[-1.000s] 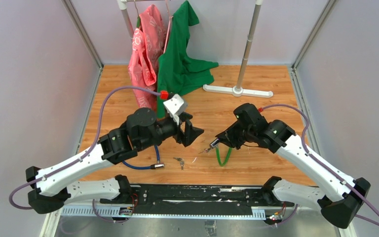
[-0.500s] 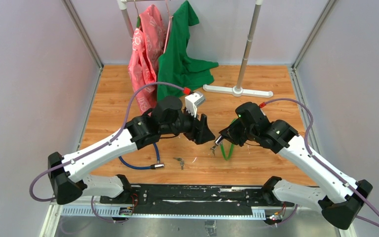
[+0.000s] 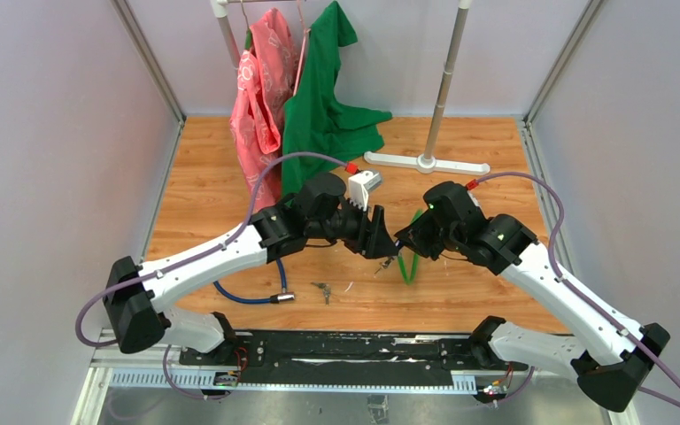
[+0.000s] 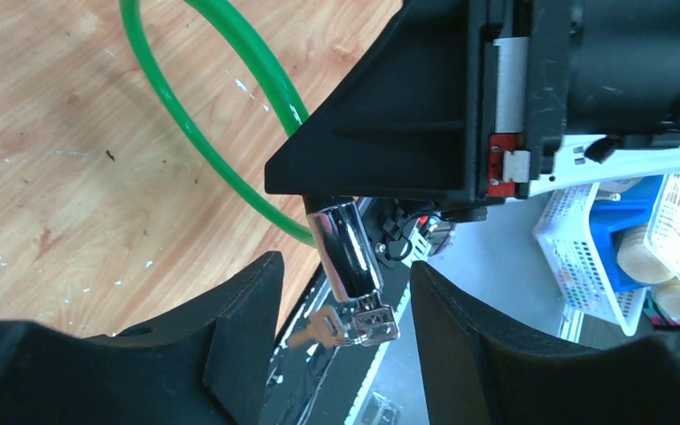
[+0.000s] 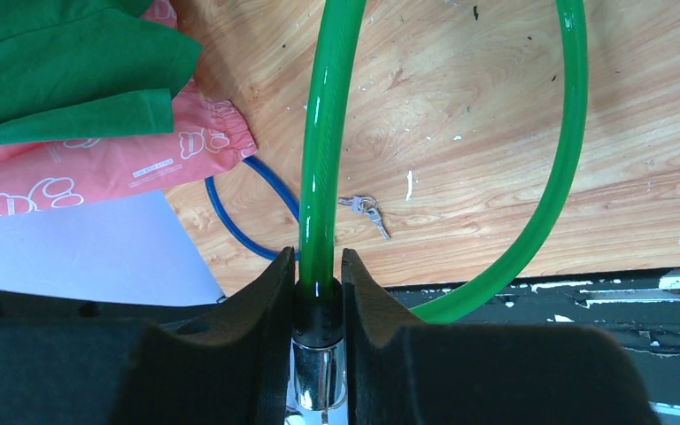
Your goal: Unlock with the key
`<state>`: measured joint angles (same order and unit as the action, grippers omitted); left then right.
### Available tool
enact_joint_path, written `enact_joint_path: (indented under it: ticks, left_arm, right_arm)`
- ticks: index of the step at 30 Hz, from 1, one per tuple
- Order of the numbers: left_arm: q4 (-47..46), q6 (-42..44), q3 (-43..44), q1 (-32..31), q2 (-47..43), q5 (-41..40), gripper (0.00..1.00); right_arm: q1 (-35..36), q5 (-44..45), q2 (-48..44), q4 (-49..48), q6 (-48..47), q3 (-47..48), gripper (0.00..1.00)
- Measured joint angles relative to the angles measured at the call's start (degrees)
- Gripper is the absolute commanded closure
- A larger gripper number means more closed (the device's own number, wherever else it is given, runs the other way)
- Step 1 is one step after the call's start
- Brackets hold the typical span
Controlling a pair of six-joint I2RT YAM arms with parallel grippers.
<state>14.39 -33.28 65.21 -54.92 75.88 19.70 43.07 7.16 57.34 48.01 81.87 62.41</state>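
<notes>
Mid-table, the right gripper (image 5: pixel 319 297) clamped the lock (image 5: pixel 319 159), barrel aimed at the left gripper, keys (image 4: pixel 359 323) dangling inside the wide-open left gripper (image 4: pixel 343 283).

We see the left arm (image 3: pixel 197 266) running from its base at lower left of the top view up and right to frame centre, with the black left wrist (image 3: pixel 319 211) raised. The left gripper (image 3: pixel 388 246) points right, jaws wide apart. In its own view the fingers (image 4: pixel 230 336) sit at the bottom corners with a clear gap between them. We see the right arm (image 3: pixel 567 297) running from the lower right base up and left, right wrist (image 3: pixel 450 212) angled down. The right gripper (image 3: pixel 404 240) points left, almost tip to tip with the left gripper at centre frame. It is clamped tight on the neck of the cable lock (image 5: pixel 319 177).
</notes>
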Motion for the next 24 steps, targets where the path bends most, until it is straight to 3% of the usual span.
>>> enact_joint_path:
  ticks: [7, 8, 16, 19, 20, 24]
  left_arm:
    - [-2.16, -3.54, -1.38, 0.0, 3.21, 1.66, 0.47]
    - [-2.56, -4.15, -1.49, 0.0, 3.74, 2.05, 0.55]
    - [-5.01, -7.43, -2.01, -0.13, 6.47, 3.69, 0.9]
    - [-4.98, -7.65, -2.01, -0.2, 6.78, 3.63, 0.99]
    - [-4.9, -7.65, -2.01, -0.26, 6.8, 3.5, 1.0]
    - [-4.7, -7.13, -2.01, -0.44, 6.8, 2.93, 1.0]
  right_arm:
    - [0.0, 0.0, 0.02, -0.24, -0.22, 0.0, 1.0]
    - [0.0, 0.04, 0.02, -0.28, -0.31, 0.0, 1.0]
    - [0.02, 1.29, 0.26, -0.39, -0.48, -0.35, 1.0]
    - [0.02, 1.9, -0.07, -0.57, -0.46, -1.09, 1.0]
    - [0.02, 1.99, -0.33, -0.9, -0.46, -1.49, 0.95]
    - [0.31, 3.04, -3.82, -4.68, -1.2, -5.25, 0.28]
